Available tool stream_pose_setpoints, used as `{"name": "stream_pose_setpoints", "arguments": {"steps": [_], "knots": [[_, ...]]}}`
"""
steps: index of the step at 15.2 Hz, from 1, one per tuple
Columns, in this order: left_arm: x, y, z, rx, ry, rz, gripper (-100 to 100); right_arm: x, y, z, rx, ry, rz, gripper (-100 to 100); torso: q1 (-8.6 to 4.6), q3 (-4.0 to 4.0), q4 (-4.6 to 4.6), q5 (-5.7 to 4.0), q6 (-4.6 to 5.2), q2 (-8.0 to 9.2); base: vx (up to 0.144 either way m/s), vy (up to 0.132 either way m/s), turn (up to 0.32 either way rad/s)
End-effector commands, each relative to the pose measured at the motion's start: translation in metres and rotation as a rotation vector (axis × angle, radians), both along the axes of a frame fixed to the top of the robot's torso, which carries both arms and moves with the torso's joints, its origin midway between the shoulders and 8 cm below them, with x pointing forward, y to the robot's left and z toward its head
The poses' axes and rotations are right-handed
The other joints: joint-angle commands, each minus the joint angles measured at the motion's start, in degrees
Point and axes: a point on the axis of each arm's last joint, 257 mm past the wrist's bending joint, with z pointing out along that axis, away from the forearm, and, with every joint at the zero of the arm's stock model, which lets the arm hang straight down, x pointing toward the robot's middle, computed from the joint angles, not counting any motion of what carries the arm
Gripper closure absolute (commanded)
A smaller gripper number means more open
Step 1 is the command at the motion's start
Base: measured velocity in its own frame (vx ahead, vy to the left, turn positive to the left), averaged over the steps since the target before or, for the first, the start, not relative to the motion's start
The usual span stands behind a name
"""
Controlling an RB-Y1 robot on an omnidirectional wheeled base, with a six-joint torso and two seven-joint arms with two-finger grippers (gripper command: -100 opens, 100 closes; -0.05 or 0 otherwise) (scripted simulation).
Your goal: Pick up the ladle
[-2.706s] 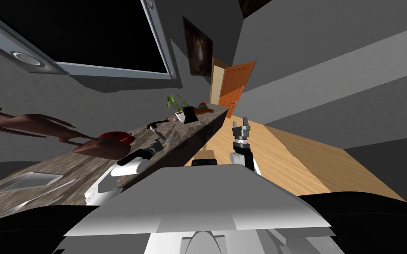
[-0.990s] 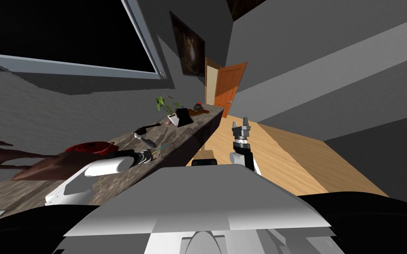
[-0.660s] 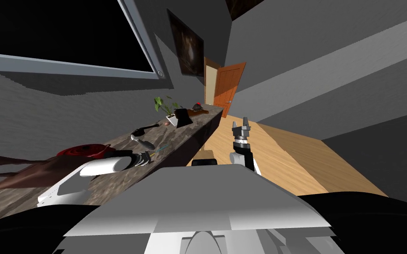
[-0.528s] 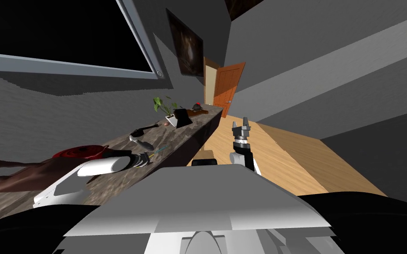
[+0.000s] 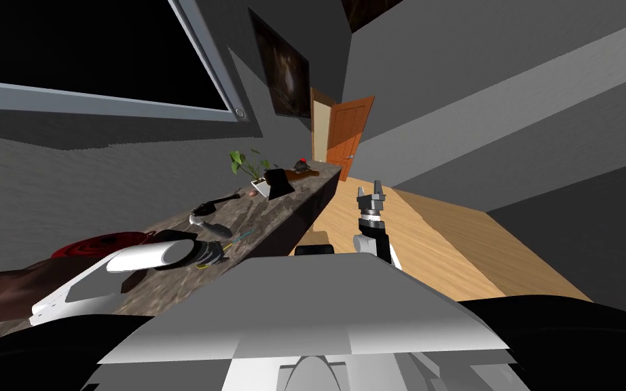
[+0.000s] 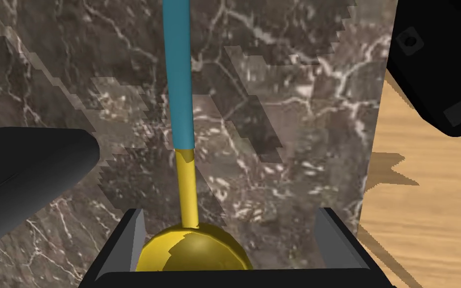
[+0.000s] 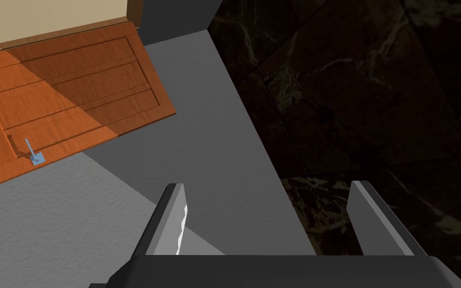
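At the far left of the head view the red lidded pot [image 5: 98, 243] has drifted toward 8 o'clock over the last seconds, and everything else on the dark brown marble counter [image 6: 284, 130] has drifted with it. That shift is my own base and head moving along the counter, not the things themselves. The left gripper [image 6: 230, 212] has travelled with me and now lies low over the counter, fingers spread wide and holding nothing. The ladle with yellow bowl and teal handle [image 6: 180, 115] lies flat there: its bowl sits between the fingers close to the gripper's body, and its handle runs straight ahead, toward 2 o'clock in the head view. A black rounded shape [image 6: 24, 170] that I cannot identify lies just beside one finger. The approach looks finished, so closing is probably next, though a round bowl may slip. At 3 o'clock the right gripper [image 5: 370, 190] stays over the wooden floor, fingers wide and empty.
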Motion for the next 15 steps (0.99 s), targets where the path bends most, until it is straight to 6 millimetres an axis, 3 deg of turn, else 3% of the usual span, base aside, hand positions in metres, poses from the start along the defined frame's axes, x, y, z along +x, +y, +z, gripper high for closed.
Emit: {"name": "stream_pose_setpoints", "arguments": {"steps": [1, 7, 11, 12, 13, 15], "knots": [[-0.012, 0.000, 0.000, -0.014, 0.043, 0.031, -100, 0.000, 0.000, 0.000, 0.000, 0.000, 0.000, 0, 0.00, 0.00, 0.00, 0.00, 0.00, 0.00, 0.049, 0.016, -0.044], [-0.024, 0.003, 0.004, -0.029, 0.087, 0.068, -100, 0.000, 0.000, 0.000, 0.000, 0.000, 0.000, 0, 0.10, -0.07, -0.02, 0.02, 0.01, -0.12, 0.062, 0.026, -0.040], [-0.028, 0.012, -0.018, -0.028, 0.083, 0.080, -100, 0.000, 0.000, 0.000, 0.000, 0.000, 0.000, 0, -0.07, 0.12, 0.04, 0.01, -0.01, 0.21, -0.010, -0.007, -0.032], [-0.027, 0.010, -0.012, -0.029, 0.087, 0.080, -100, 0.000, 0.000, 0.000, 0.000, 0.000, 0.000, 0, -0.09, 0.15, 0.06, 0.00, -0.01, 0.27, -0.016, -0.009, -0.007], [-0.027, 0.010, -0.014, -0.029, 0.085, 0.079, 100, 0.000, 0.000, 0.000, 0.000, 0.000, 0.000, 0, -0.09, 0.16, 0.06, -0.02, -0.01, 0.28, 0.000, 0.000, 0.000], [-0.027, 0.010, -0.013, -0.029, 0.084, 0.078, 100, 0.000, 0.000, 0.000, 0.000, 0.000, 0.000, 0, -0.08, 0.15, 0.06, -0.01, -0.01, 0.25, 0.002, 0.003, -0.003]]}}
